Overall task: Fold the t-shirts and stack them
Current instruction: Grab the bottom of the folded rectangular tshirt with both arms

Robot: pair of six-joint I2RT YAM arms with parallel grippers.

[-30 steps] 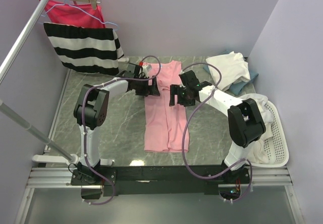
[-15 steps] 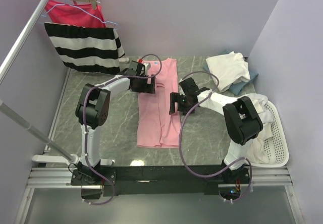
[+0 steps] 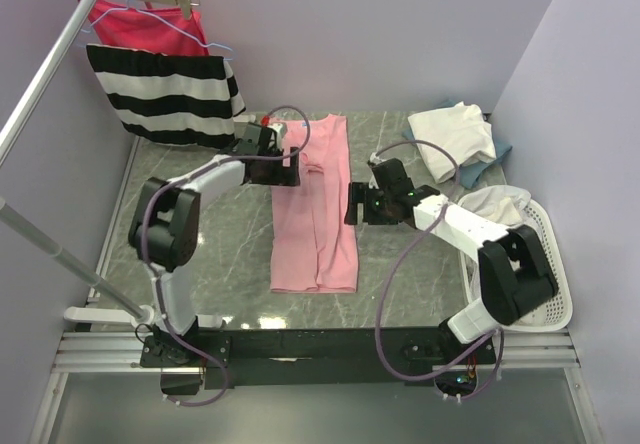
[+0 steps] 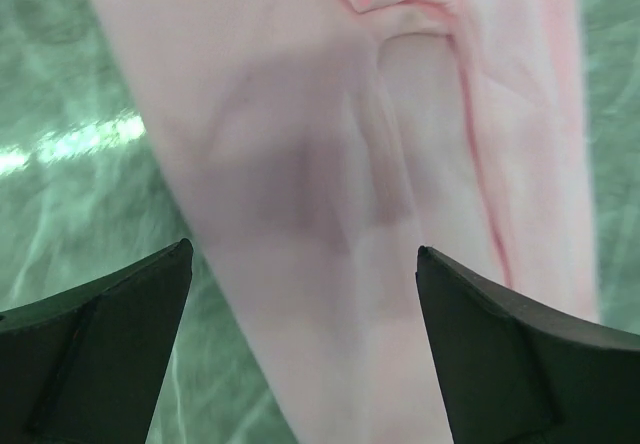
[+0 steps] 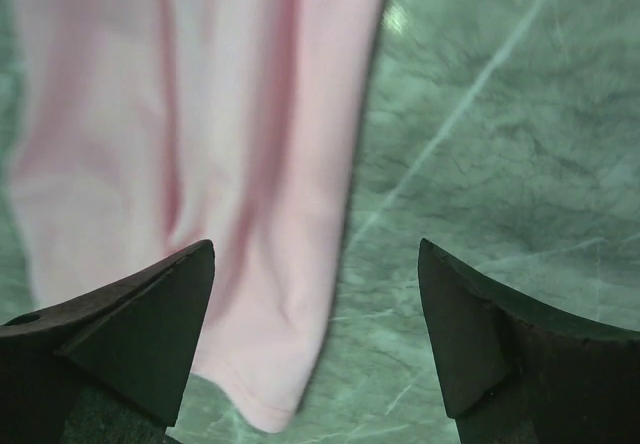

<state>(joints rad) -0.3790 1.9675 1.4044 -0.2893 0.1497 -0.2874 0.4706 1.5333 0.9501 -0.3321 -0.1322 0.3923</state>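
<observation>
The light pink t-shirt (image 3: 317, 209) lies on the marble table as a long narrow strip, its sides folded in. My left gripper (image 3: 281, 171) is open, just above the strip's upper left edge; its wrist view shows pink cloth (image 4: 330, 164) between the spread fingers. My right gripper (image 3: 360, 207) is open and empty at the strip's right edge; its wrist view shows the cloth's edge (image 5: 220, 164) beside bare marble. A cream-white t-shirt (image 3: 452, 136) lies crumpled on a blue one (image 3: 497, 152) at the back right. More cream-white cloth (image 3: 497, 204) fills the basket.
A white laundry basket (image 3: 553, 269) stands at the right edge. A black-and-white striped garment (image 3: 165, 94) and a magenta-red one (image 3: 140, 24) hang from a rack at the back left. A metal rail (image 3: 50, 64) runs along the left. Purple walls close in the table.
The pink shirt has shifted slightly left. My left gripper moved back toward the shirt's top left. My right gripper moved right, off the cloth to its right edge.
</observation>
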